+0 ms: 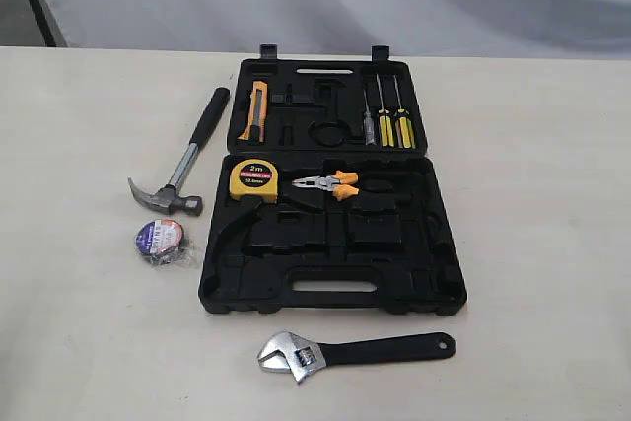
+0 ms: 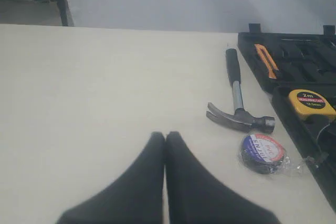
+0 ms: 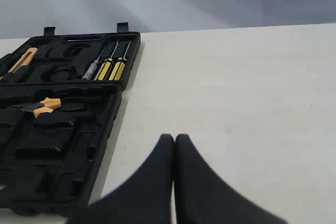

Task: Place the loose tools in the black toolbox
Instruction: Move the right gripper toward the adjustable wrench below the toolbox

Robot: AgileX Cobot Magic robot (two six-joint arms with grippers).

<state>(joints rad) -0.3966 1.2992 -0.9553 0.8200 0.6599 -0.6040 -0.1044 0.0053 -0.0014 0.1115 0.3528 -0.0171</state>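
Lying open on a pale surface (image 1: 552,194), a black toolbox (image 1: 434,273) has three loose tools outside it. One claw hammer (image 1: 187,160), steel head and black handle, lies just left of the box. One small black tape roll (image 1: 160,239) with a blue-red label sits near the hammer's head. One adjustable wrench (image 1: 355,350), silver jaws and black handle, lies on the near side of the box. Inside are one yellow tape measure (image 1: 253,179), one orange-handled pliers (image 1: 330,183), one orange knife (image 1: 255,110) and three screwdrivers (image 1: 386,125). The left hand (image 2: 165,137) and right hand (image 3: 174,139) each have fingers pressed together, gripping nothing.
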